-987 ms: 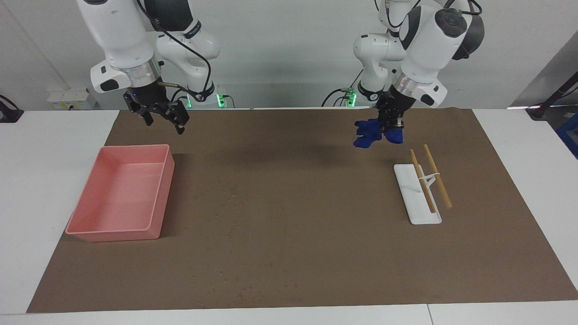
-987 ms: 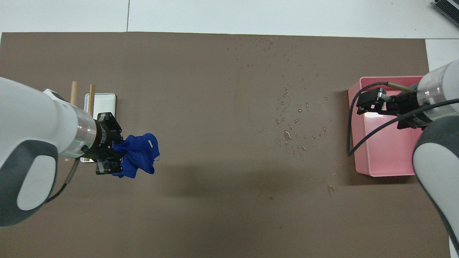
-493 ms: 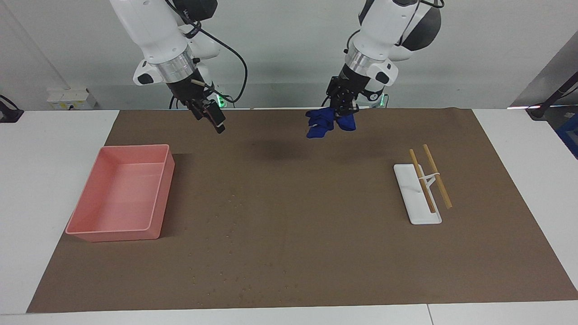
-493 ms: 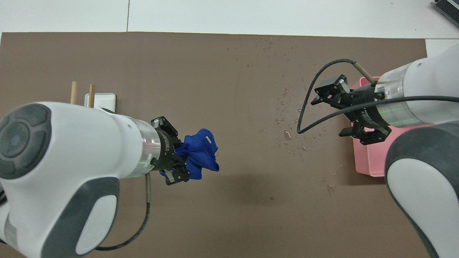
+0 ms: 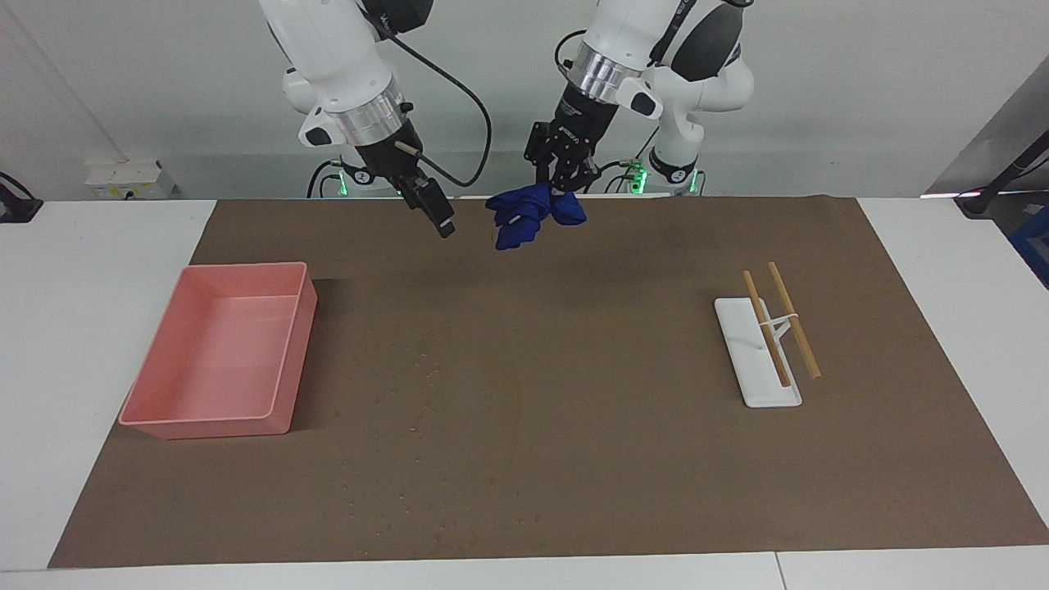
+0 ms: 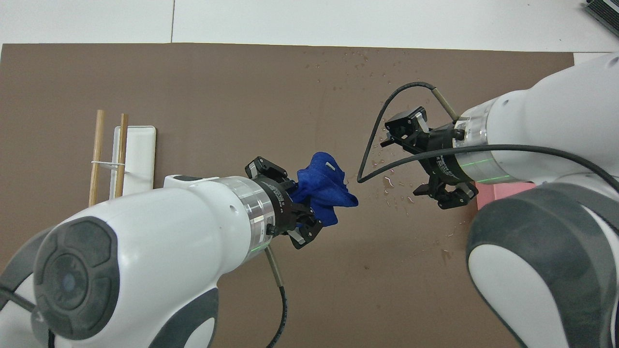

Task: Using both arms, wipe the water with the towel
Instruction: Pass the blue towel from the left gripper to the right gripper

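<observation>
Blue cloth bunched in its clenched fingers, the left gripper [image 5: 564, 182] hung high over the middle of the mat, the towel [image 5: 529, 215] drooping from it in a loose bundle, clear of the surface. Just beside it, the right gripper [image 5: 433, 209] waited with its fingers spread and nothing in them, seemingly ready to take a share of the cloth. Below and farther from the robots, the water [image 5: 414, 401] lay as fine droplets scattered across the brown mat, untouched, beside the pink bin [image 5: 217, 410] at the right arm's end of the table. A white tray [image 5: 742, 360] with wooden sticks [image 5: 793, 319] sat toward the left arm's end. The risk, to this onlooker: the bundle was held by only a fold, so a mistimed handover could let it slip and fall short of the spill, or the right gripper could pinch a loose corner and wipe with too little cloth.
</observation>
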Motion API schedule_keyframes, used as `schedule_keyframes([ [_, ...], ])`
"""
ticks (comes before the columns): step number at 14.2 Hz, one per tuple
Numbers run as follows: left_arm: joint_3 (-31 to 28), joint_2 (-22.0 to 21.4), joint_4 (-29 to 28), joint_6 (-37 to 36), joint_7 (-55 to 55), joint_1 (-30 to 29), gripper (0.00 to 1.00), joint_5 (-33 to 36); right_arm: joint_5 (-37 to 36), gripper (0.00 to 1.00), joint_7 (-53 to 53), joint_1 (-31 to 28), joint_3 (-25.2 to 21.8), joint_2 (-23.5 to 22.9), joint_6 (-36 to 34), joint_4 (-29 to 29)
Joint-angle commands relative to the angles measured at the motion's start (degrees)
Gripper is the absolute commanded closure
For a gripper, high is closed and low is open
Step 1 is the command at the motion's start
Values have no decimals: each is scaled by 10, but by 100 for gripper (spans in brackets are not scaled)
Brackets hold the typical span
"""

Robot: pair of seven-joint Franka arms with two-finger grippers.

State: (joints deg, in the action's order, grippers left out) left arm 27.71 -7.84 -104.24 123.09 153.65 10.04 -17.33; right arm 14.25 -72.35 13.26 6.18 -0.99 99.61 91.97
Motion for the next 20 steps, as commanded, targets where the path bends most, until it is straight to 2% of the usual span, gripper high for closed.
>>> schedule_keyframes([
  [1, -6, 5, 29, 26, 54, 20, 100, -1, 30, 0, -34, 10, 0, 4, 9, 12],
  [6, -1, 5, 31, 100, 96, 38, 100, 8, 71, 0, -81, 12, 0, 1, 28, 13],
  [9, 0, 5, 24, 106, 98, 46, 100, 15, 110, 0, -108, 11, -1, -5, 54, 10],
  [14, 0, 1, 15, 109, 98, 61, 100, 16, 140, 0, -125, 1, -1, -15, 57, -19],
  [17, 0, 1, 15, 119, 98, 67, 100, 15, 139, 0, -131, 12, -1, -16, 67, -16],
  [18, 0, 1, 15, 126, 98, 70, 100, 16, 136, 6, -131, 15, 0, -15, 70, -11],
  [19, 0, 1, 15, 129, 98, 70, 100, 16, 132, 28, -128, 25, 0, -14, 69, -10],
  [20, 0, 1, 15, 130, 98, 70, 100, 16, 131, 65, -126, 26, 0, -14, 69, -10],
])
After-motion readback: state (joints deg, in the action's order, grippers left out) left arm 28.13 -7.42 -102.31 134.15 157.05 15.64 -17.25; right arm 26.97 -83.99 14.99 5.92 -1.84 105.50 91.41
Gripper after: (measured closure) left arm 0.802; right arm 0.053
